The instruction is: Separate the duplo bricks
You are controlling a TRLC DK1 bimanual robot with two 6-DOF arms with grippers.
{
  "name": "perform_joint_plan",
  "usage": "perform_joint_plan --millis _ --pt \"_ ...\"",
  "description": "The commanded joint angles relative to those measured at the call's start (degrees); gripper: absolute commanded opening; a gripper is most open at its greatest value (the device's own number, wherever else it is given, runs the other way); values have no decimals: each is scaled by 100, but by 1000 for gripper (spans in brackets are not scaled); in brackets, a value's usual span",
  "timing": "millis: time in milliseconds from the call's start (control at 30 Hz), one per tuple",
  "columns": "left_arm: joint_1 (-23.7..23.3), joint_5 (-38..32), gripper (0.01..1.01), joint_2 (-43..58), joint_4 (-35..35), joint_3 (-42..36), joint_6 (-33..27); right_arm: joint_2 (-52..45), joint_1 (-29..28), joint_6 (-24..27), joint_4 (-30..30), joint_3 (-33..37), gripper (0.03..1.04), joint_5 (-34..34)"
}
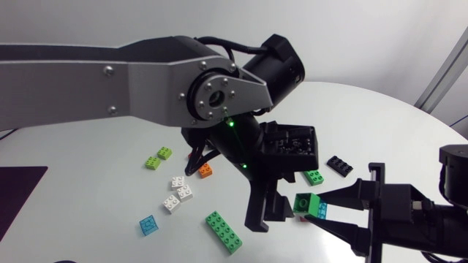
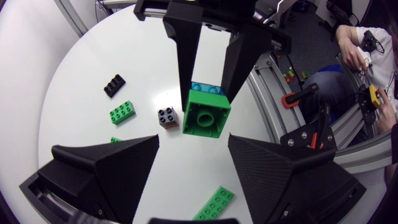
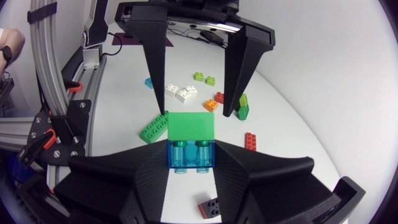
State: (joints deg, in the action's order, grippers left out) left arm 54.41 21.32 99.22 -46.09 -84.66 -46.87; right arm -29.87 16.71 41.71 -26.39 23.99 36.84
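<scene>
1. Head view: your right pincer (image 1: 319, 208) grips a translucent blue duplo brick (image 1: 322, 212) stuck to a green duplo brick (image 1: 302, 201), over the white tabletop (image 1: 88, 168).
2. Left wrist view: your left pincer (image 2: 193, 142) stands wide, facing that pair.
3. Right wrist view: the left fingers (image 3: 155, 68) flank the green duplo brick. The pull-apart looks due, so close on it and pull squarely.

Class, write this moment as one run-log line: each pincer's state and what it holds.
left pincer: open, facing green brick | right pincer: shut on blue brick | bricks: joined
</scene>
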Motion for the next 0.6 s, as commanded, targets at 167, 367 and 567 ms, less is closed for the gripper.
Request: perform_joint_plan --millis 167,367,567 --pt "157 188 770 -157 3 29 117 -116 219 -322 249 -158 270 -80" --pt "210 250 762 -131 73 82 161 -125 394 -471 336 -184 270 -204" --pt "228 250 398 -140 205 196 178 -72 482 -585 336 -184 270 -256"
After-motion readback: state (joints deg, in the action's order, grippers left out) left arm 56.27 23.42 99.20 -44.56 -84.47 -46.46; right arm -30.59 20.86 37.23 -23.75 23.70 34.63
